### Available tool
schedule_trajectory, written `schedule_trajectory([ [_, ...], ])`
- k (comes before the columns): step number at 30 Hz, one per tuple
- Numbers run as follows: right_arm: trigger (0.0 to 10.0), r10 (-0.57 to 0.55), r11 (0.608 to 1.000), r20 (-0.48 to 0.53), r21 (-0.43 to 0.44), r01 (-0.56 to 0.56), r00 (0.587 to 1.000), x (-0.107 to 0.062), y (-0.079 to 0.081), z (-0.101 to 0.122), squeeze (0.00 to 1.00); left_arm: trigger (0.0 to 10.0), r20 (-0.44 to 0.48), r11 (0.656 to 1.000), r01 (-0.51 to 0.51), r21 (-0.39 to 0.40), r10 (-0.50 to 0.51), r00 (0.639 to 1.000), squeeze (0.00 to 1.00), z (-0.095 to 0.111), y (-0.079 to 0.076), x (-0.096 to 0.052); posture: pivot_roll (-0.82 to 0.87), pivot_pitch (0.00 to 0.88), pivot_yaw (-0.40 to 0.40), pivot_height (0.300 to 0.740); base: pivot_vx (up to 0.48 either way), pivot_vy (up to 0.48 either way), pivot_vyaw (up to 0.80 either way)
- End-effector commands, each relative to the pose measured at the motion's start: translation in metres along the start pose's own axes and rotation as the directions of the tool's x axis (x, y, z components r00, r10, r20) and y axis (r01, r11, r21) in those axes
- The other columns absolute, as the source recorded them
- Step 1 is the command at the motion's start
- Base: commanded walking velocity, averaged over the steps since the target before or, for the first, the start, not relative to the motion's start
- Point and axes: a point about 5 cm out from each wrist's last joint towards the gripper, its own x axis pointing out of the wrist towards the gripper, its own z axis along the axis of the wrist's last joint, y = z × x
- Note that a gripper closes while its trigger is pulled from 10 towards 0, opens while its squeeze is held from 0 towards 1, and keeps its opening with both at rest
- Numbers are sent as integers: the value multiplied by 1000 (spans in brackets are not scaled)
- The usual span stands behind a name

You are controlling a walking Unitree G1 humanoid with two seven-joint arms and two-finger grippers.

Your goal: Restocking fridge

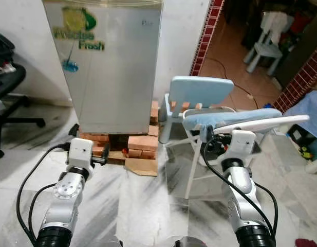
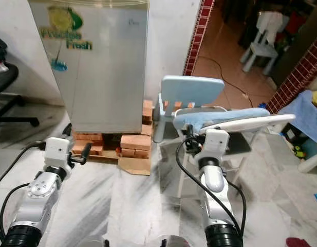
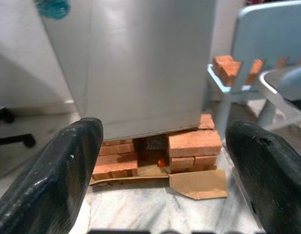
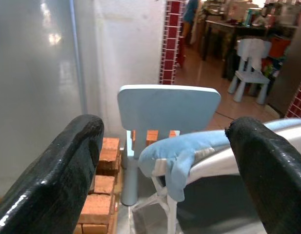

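A humanoid robot stands on a marble floor (image 1: 137,200) facing a small silver fridge (image 1: 114,67), whose door is closed and which sits raised on stacked bricks (image 1: 140,144) with a scrap of cardboard (image 1: 142,165) at the foot. Both arms are held forward at waist height: the left gripper (image 3: 160,165) points at the fridge's base, its black fingers (image 3: 62,170) spread wide with nothing between them, while the right gripper (image 4: 165,161) is aimed past the fridge at a pale blue chair (image 1: 197,95) and a folding rack (image 1: 235,128) draped with a blue cloth (image 1: 225,117), its fingers likewise wide apart and empty. An office chair (image 1: 6,87) stands off to the robot's left, and a white child's chair (image 1: 268,38) sits in the room beyond the tiled doorway. No groceries can be made out near the robot, so the restocking appears to be at its opening stage, the approach. The next move likely calls for closing in on the fridge and getting a gripper onto the door's edge to swing it open; which edge opens cannot be told from here.
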Motion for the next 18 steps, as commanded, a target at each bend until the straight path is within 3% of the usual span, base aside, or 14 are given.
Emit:
schedule_trajectory([
  [1, 10000, -30, 999, -29, -14, 30, 999, -3, -12, -6, 0, 10000, 24, 999, 44, -18, -44, 999, 0, 5, -11, 5, -11, 0, -62, 740, 0, 480, -800],
  [18, 10000, -14, 999, -23, -30, 14, 1000, 0, -13, -5, 0, 10000, 30, 996, 83, -44, -81, 996, 0, 5, -15, 7, -20, 0, -70, 740, 0, 480, -800],
])
